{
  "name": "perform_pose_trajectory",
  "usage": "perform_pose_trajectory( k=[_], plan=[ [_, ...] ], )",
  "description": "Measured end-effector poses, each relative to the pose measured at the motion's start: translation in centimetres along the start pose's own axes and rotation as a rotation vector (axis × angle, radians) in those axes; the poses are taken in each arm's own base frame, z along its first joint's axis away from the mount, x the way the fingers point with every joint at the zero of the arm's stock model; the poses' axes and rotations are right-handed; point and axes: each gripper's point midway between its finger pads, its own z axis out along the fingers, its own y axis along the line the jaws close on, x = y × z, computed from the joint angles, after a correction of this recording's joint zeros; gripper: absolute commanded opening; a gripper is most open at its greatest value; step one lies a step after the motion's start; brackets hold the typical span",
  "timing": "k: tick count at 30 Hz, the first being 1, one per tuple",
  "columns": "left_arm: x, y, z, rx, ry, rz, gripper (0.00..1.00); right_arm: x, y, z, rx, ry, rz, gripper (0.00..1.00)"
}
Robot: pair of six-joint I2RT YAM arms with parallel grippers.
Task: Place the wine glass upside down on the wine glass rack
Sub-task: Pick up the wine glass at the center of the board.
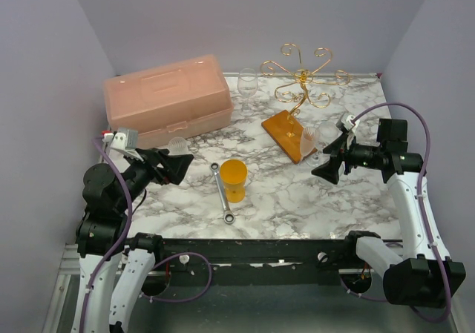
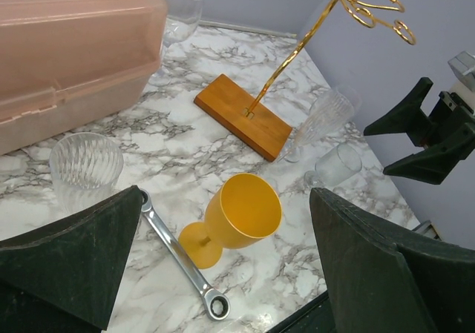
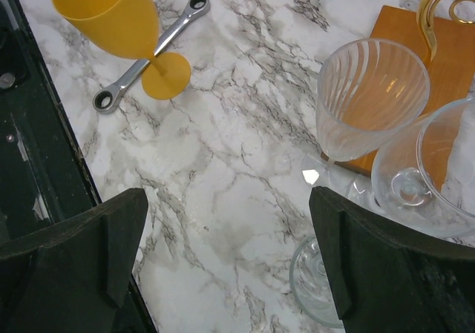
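The gold wire wine glass rack [image 1: 303, 77] stands at the back right on its orange-brown base [image 1: 286, 133]; it also shows in the left wrist view [image 2: 291, 55]. A ribbed clear wine glass [image 1: 308, 144] and a smooth clear wine glass [image 1: 327, 136] stand upright by the base's right end, also in the right wrist view [image 3: 371, 96] [image 3: 434, 170]. Another clear wine glass [image 1: 247, 84] stands left of the rack. My right gripper [image 1: 331, 159] is open and empty, just right of the two glasses [image 3: 226, 199]. My left gripper [image 1: 177, 162] is open and empty at the left [image 2: 225, 199].
A pink plastic toolbox [image 1: 167, 99] fills the back left. A yellow goblet [image 1: 234, 179] and a ratchet wrench [image 1: 223, 192] sit mid-table. A ribbed clear tumbler [image 1: 177, 145] stands by my left gripper. A round glass foot [image 3: 319, 281] lies near my right finger.
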Motion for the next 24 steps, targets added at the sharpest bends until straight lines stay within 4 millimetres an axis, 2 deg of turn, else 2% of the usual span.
perform_pose_trajectory(
  k=[9,24],
  plan=[
    [0.7,0.4,0.0,-0.015,0.029,-0.010,0.99,-0.1,0.1,0.1,-0.010,-0.010,-0.003,1.00],
    [2.0,1.3,1.2,-0.033,0.106,-0.047,0.99,0.2,0.4,0.6,-0.059,-0.022,-0.006,1.00]
  ],
)
